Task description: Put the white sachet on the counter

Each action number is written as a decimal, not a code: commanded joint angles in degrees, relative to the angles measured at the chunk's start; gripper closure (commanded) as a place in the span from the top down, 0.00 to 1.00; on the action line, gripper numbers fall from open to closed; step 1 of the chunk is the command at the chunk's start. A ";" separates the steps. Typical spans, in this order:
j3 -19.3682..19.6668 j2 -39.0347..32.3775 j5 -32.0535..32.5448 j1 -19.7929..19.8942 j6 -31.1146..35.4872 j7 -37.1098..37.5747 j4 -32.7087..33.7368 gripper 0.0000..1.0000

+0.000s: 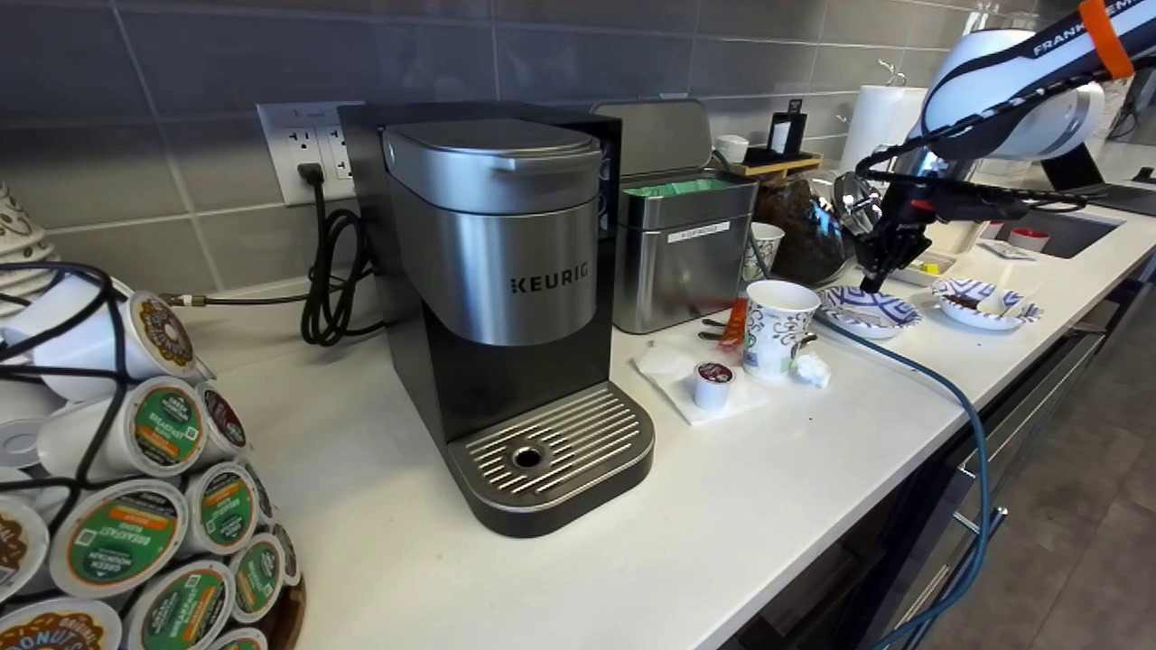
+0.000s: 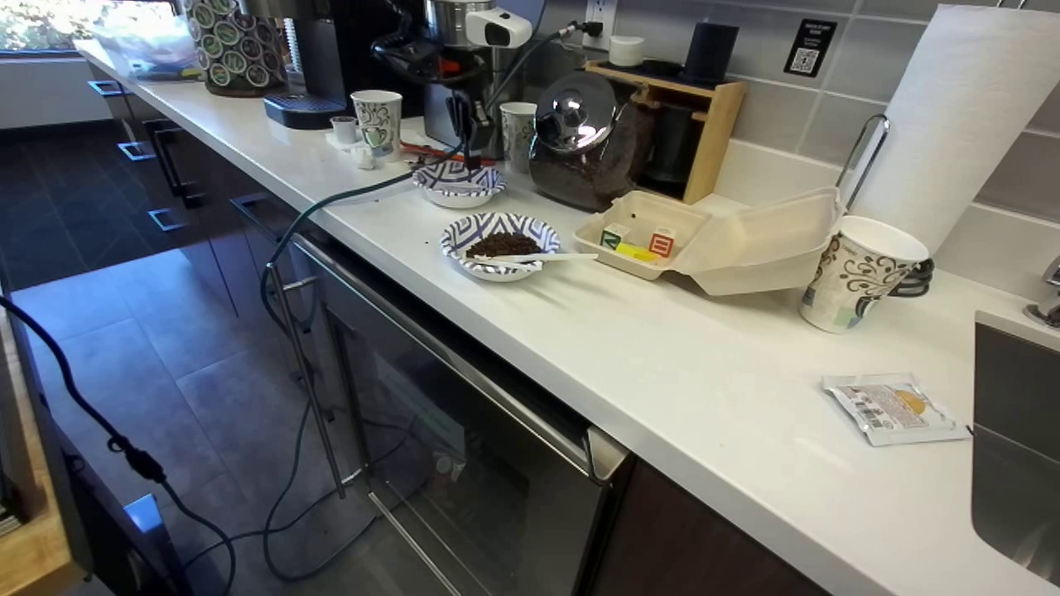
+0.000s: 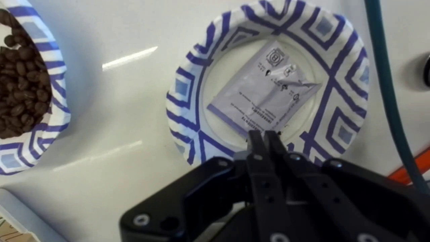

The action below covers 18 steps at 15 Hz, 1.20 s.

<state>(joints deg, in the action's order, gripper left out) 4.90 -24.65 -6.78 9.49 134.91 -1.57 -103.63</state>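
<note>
The white sachet (image 3: 257, 90) lies flat in the blue-patterned plate (image 3: 183, 87) in the wrist view. It is thin, with dark print and a purple stripe along one edge. My gripper (image 3: 262, 133) has its fingertips close together, a narrow gap between them, over the sachet's near corner. The corner is not pinched. In both exterior views the gripper (image 1: 871, 285) (image 2: 472, 164) points down into the plate (image 1: 876, 331) (image 2: 457, 199). The off-white counter (image 1: 813, 478) (image 2: 613, 364) (image 3: 131, 104) carries the plate.
A second patterned bowl (image 2: 497, 271) with coffee beans and a white spoon stands close by. A blue cable (image 1: 930, 370) runs past the plate. A paper cup (image 1: 778, 329), metal bin (image 1: 686, 262) and food box (image 2: 745, 248) are near. A silver packet (image 2: 894, 410) lies by the sink.
</note>
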 commanded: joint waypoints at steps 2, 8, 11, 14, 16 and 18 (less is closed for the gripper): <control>-0.68 -0.15 1.08 -0.44 -2.82 -2.41 -1.21 0.47; -1.09 -3.58 0.18 -1.43 3.30 0.22 -0.32 0.93; -0.66 -5.28 1.22 -2.20 6.91 1.43 -0.01 1.00; 0.05 -6.75 2.36 -2.82 9.58 2.98 0.34 1.00; 0.50 -7.67 3.29 -3.16 10.28 3.78 0.71 1.00; 1.19 -8.10 4.34 -3.88 11.99 5.34 0.64 1.00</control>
<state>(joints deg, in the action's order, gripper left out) 4.60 -31.04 -4.42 7.13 144.32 0.64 -103.52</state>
